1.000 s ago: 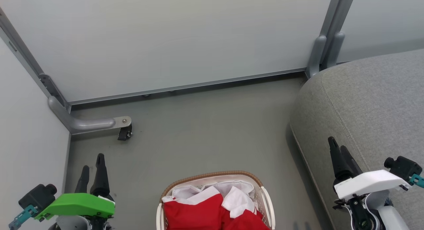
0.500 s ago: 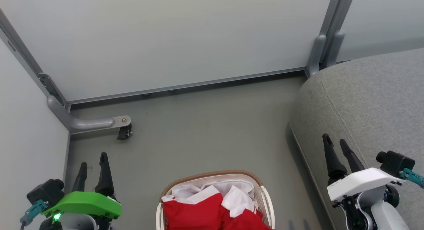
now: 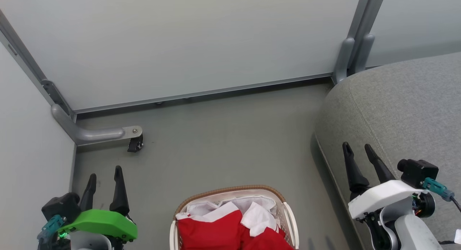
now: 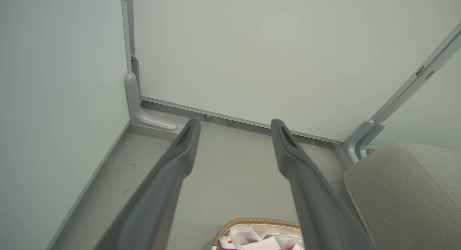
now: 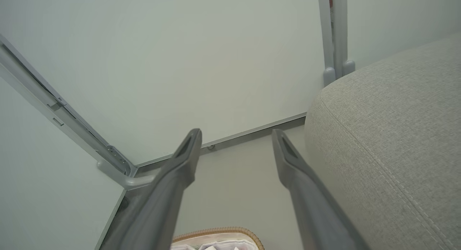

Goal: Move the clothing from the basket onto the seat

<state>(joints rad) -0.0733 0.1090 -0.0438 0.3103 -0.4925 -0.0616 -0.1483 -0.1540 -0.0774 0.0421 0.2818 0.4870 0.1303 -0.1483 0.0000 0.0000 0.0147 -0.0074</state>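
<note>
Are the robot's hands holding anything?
No. The left gripper and right gripper are both open and empty; the red clothing lies in the basket.

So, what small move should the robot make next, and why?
Probably bring the right gripper inward and down toward the clothing. It all lies in the basket. The left gripper and the right are both open and empty, and the right is nearer the seat.
</note>
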